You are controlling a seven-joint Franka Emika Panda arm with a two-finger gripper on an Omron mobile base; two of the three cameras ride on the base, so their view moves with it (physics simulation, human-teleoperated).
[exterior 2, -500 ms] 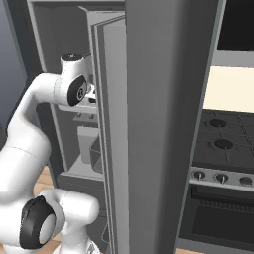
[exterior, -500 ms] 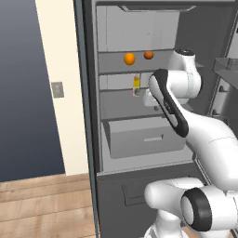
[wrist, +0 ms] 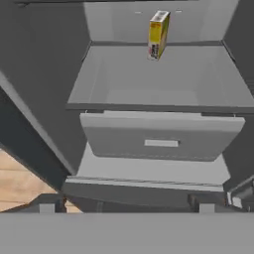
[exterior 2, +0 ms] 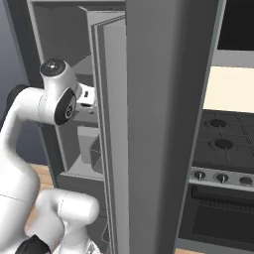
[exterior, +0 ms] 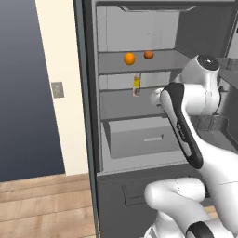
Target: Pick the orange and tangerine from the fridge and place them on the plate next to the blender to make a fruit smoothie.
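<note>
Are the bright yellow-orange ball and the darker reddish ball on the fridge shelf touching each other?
Apart. The left base view shows the bright yellow-orange ball and the darker reddish ball with bare grey shelf between them.

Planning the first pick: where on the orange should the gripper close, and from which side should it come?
Close across the widest middle of the orange; it is a smooth ball, so any lower or higher hold would likely slip. Come in level from the fridge's open front, since the tangerine sits to its right, apart.

we saw the open fridge (exterior: 139, 153), pale grey inside, the orange (exterior: 129, 58) on its upper shelf, the darker tangerine (exterior: 148, 55) just beside, apart
</note>
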